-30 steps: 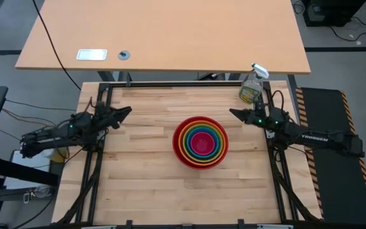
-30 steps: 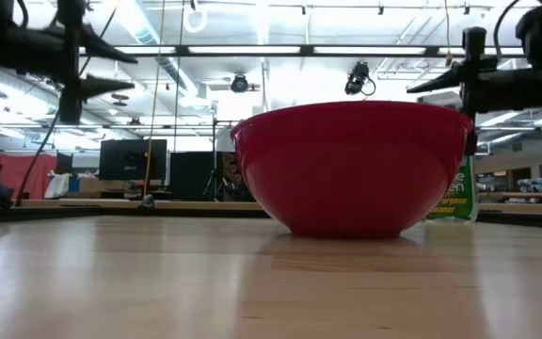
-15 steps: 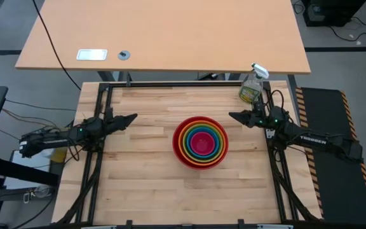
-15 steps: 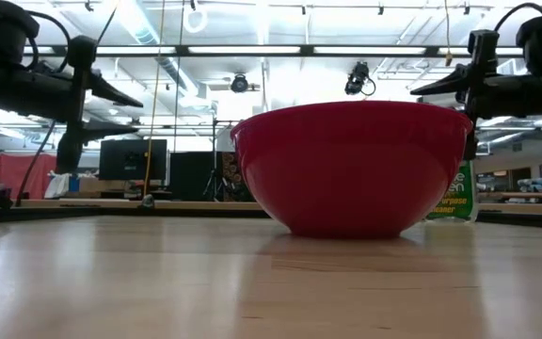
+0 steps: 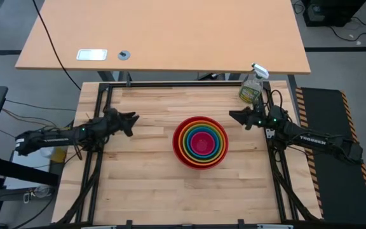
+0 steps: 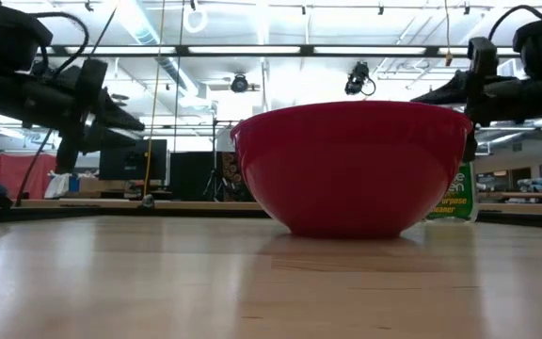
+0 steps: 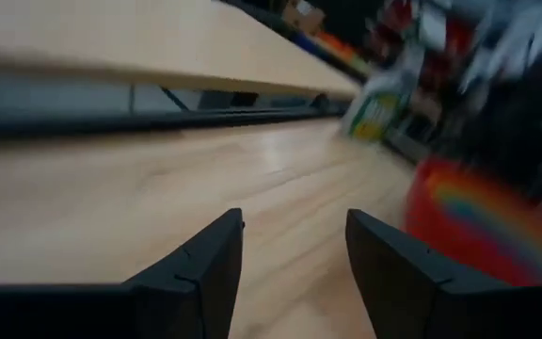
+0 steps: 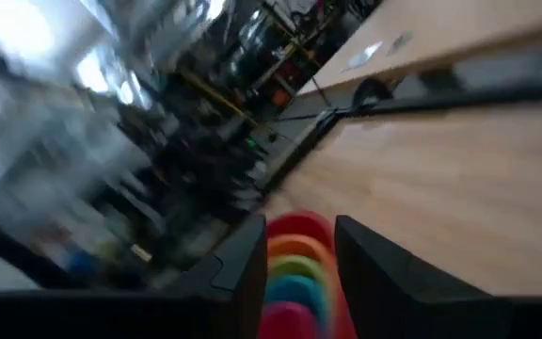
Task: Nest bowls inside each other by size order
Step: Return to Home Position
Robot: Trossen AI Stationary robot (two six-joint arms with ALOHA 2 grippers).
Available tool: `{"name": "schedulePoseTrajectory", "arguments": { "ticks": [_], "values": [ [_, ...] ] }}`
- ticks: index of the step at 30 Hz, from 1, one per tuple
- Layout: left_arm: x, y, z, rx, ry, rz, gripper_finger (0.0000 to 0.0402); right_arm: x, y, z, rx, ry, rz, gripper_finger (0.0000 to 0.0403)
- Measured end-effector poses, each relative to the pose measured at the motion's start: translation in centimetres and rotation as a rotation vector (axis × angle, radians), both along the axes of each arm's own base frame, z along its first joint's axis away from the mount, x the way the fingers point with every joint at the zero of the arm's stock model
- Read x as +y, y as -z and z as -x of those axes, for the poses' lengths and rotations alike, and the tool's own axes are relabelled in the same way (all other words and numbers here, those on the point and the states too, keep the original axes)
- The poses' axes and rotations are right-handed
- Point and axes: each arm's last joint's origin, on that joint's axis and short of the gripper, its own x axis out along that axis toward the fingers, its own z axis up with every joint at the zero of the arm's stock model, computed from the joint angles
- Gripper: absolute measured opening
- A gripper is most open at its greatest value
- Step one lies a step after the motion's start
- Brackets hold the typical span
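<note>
The bowls (image 5: 200,141) stand nested at the table's middle. The red bowl (image 6: 351,168) is outermost and rests on its base; orange, lime green, blue and magenta pink sit inside it. My left gripper (image 5: 132,119) hangs open and empty left of the stack, above the table; it also shows in the low view (image 6: 128,115) and in its wrist view (image 7: 294,254). My right gripper (image 5: 232,115) hangs open and empty to the right of the stack and slightly farther back; its wrist view (image 8: 299,250) looks at the stack (image 8: 294,278).
A clear spray bottle (image 5: 251,86) stands at the table's far right corner, behind my right gripper; it also shows in the left wrist view (image 7: 379,104). A second, larger table (image 5: 164,35) lies beyond the far edge. Bare wood lies near the front edge (image 5: 183,197).
My left gripper has gone down and a little toward the table's near edge and the bowls, turning about its wrist. The bowls have stayed where they were.
</note>
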Motion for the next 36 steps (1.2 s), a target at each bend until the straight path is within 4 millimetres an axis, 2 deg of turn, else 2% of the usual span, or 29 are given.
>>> {"name": "schedulePoseTrajectory", "arguments": {
  "ticks": [4,8,36],
  "values": [
    [0.02,0.20,-0.10,0.255,0.062,-0.316,0.0192,0.01,0.24,0.00,0.134,-0.008,0.366,0.0134],
    [0.02,0.23,-0.11,0.376,0.094,-0.477,0.0192,0.00,0.18,0.00,0.177,-0.005,0.529,0.0135],
    [0.02,0.25,-0.10,0.389,0.098,-0.492,0.0192,0.00,0.18,0.00,0.177,-0.005,0.528,0.0135]
  ]
}}
